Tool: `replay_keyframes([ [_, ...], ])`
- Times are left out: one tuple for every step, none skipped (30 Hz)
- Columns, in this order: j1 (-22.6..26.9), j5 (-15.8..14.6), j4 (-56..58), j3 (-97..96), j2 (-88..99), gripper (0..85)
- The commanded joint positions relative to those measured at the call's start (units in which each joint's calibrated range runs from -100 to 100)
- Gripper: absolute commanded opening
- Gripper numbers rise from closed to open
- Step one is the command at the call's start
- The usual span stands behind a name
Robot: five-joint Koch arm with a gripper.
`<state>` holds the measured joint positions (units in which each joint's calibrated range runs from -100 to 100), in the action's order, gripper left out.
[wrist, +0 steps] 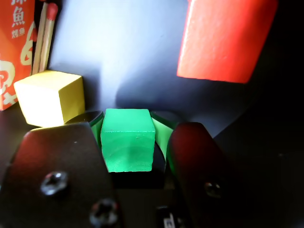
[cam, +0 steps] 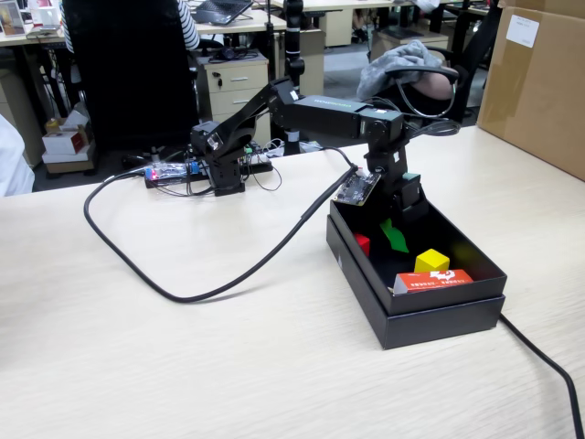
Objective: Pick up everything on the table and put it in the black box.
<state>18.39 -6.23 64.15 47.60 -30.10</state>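
Note:
The green cube [wrist: 127, 140] sits low inside the black box [cam: 441, 316], between my gripper's [wrist: 133, 121] two jaws. A narrow gap shows on each side of the cube, widest on the right, so the jaws stand slightly open around it. In the fixed view the gripper [cam: 403, 216] reaches down into the box's back part, with the green cube [cam: 395, 240] at its tips. The beige table [cam: 183, 366] carries the box.
In the box lie a red cube [cam: 363, 243], a yellow cube [cam: 431, 262] and an orange-red matchbox [cam: 434, 280]; the wrist view shows the red cube [wrist: 223, 38] ahead and the yellow cube [wrist: 47, 97] left. A black cable [cam: 183, 293] loops across the table. A brown carton [cam: 539, 82] stands back right.

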Motion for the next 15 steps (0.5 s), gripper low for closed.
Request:
replay_keyframes([
  [-0.2,-0.1,0.0,1.1,4.9,0.9],
  [-0.4,-0.2,0.0,0.6,4.7,0.9],
  [-0.7,-0.1,0.0,-0.2,4.6,2.5],
  [-0.9,-0.1,0.0,-2.1,4.7,19.8],
  [-1.2,0.0,0.0,-4.3,5.5,35.2],
  [-1.3,0.0,0.0,-5.9,6.6,43.5],
  [-1.5,0.0,0.0,-7.3,8.6,45.3],
  [-1.7,0.0,0.0,-8.5,12.3,45.3],
  [-2.0,-0.1,0.0,-9.9,17.1,45.3],
  [-2.3,-0.1,0.0,-11.6,22.7,45.3],
  [-2.7,-0.1,0.0,-13.6,29.1,45.5],
  [-3.3,0.0,0.0,-15.4,35.9,45.5],
  [-4.1,0.1,0.0,-17.1,42.5,45.6],
  [-5.0,0.2,-0.2,-19.0,48.9,45.9],
  [-6.0,0.3,-0.6,-21.9,55.2,46.7],
])
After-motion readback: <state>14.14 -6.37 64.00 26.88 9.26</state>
